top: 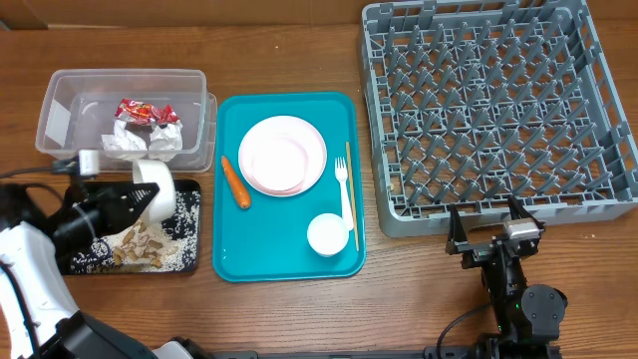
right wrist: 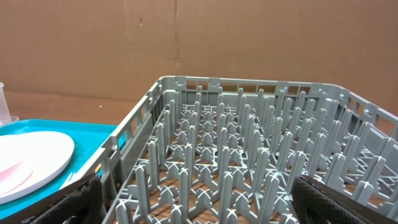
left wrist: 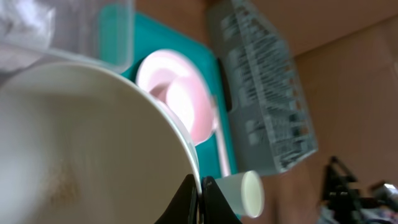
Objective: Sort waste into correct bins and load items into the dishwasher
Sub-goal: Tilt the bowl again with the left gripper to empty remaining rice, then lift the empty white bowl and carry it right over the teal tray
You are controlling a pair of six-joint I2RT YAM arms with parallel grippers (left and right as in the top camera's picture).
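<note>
**Lighting and picture quality**

Overhead view: bright, even light with soft, short shadows; sharp except for the motion-blurred left arm. Left wrist view: heavily blurred. The near white bowl is out of focus and washed pale (the grey dish rack is smeared too). Right wrist view: clear, warm — foreground slightly soft.

A flat teal tray with rounded corners and a low raised rim lies on a brown wooden table, a little left of the middle, its longer sides running from front to back. The tabletop has a streaked grain in lighter and darker brown. In the right wrist view a wall of brown cardboard stands behind the table, marked by a vertical seam and a few creases, and a corner of the tray shows at lower left.
</note>
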